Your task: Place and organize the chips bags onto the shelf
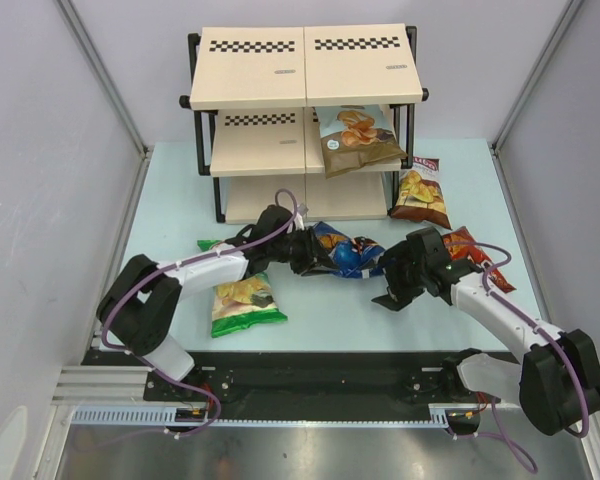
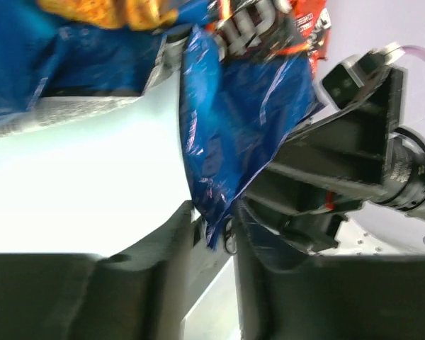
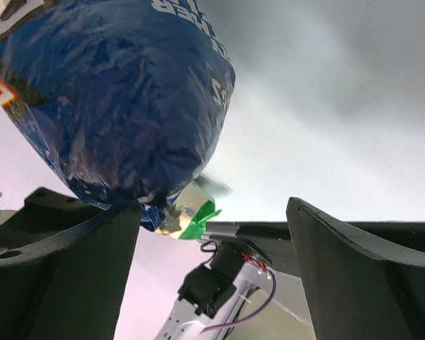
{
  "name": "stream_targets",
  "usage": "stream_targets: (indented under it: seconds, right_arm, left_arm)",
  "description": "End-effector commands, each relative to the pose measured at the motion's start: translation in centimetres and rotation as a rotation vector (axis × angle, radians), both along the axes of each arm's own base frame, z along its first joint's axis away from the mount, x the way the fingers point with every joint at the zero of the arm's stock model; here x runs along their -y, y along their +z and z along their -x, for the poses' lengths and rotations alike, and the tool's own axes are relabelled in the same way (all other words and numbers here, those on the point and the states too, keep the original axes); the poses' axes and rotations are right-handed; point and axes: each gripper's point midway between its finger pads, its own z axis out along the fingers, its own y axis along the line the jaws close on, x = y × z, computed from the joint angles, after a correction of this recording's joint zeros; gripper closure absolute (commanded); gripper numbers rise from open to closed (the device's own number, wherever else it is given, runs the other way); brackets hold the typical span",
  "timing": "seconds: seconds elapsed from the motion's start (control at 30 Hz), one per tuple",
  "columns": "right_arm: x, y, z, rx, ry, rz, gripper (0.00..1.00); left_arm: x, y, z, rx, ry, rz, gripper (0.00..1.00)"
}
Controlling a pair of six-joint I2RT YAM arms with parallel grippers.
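— How are the two arms posed?

— The left arm [image 1: 195, 272] is folded at its elbow near the front edge of the desk [image 1: 180, 215], with its forearm reaching right toward the middle. The right arm [image 1: 500, 312] slants from its base at the near right, up and leftward. Both wrists meet at the blue bag [image 1: 338, 250], which sits mid-desk, in front of the shelf [image 1: 255, 70] and apart from it.

— And the fingers?

— The left fingers [image 2: 177, 241] are closing on a lower corner of the blue bag, with the foil between them. The right fingers [image 3: 71, 276] are spread wide and hold nothing. The bag's rounded end is just beside one of them, and I cannot tell whether it touches.

— Any writing?

— White capitals run along the bag's edge in the right wrist view, but the frame cuts them off and no whole word reads. The left wrist view shows part of a dark logo with an orange-red rim, also cut off. The shelf boards carry black-and-white checkered strips.

— Where are the other bags?

— The pale blue-and-brown bag [image 1: 355, 135] lies tilted on the right side of the shelf's middle tier, overhanging the edge. The small dark red bag [image 1: 422, 196] lies flat on the desk just beside the shelf's right leg, its label too small to read. The red bag [image 1: 468, 247] lies under the right arm's wrist. The green-and-white bag [image 1: 246, 303] lies flat near the left forearm, with chips pictured on its front.
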Motion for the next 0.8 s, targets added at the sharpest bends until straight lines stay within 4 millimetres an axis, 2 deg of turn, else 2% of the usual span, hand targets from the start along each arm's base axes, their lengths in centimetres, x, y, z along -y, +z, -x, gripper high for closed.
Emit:
stream_targets:
  seconds: [0.0,0.07,0.17,0.27,0.37,0.43,0.53,0.77]
  right_arm:
    - [0.4,1.4,-2.2,0.098,-0.079,0.01,0.11]
    - [0.3,2.0,-2.5,0.128,-0.088,0.0,0.11]
    - [0.4,2.7,-2.9,0.161,-0.101,-0.004,0.12]
    - [0.6,3.3,-2.9,0.176,-0.114,-0.008,0.12]
    - [1.3,3.6,-2.6,0.182,-0.141,0.006,0.11]
    - [2.3,2.7,-1.9,0.141,-0.172,0.055,0.11]
    - [2.9,2.1,-1.6,0.125,-0.196,0.093,0.11]
    - [2.4,1.6,-3.0,0.163,-0.245,0.131,0.13]
  left_arm:
    - [-0.3,0.9,1.1,0.027,-0.059,0.031,0.8]
    - [0.0,0.6,1.2,0.013,-0.069,0.046,0.85]
    - [0.7,0.9,1.2,0.01,-0.097,0.09,0.88]
    - [1.2,1.2,1.2,0.018,-0.112,0.109,1.0]
    - [1.6,2.0,1.5,0.025,-0.137,0.136,1.0]
    - [2.0,2.7,1.9,0.035,-0.159,0.155,1.0]
    - [2.5,3.8,2.5,0.049,-0.201,0.179,1.0]
    - [4.1,6.2,4.2,0.071,-0.321,0.263,1.0]
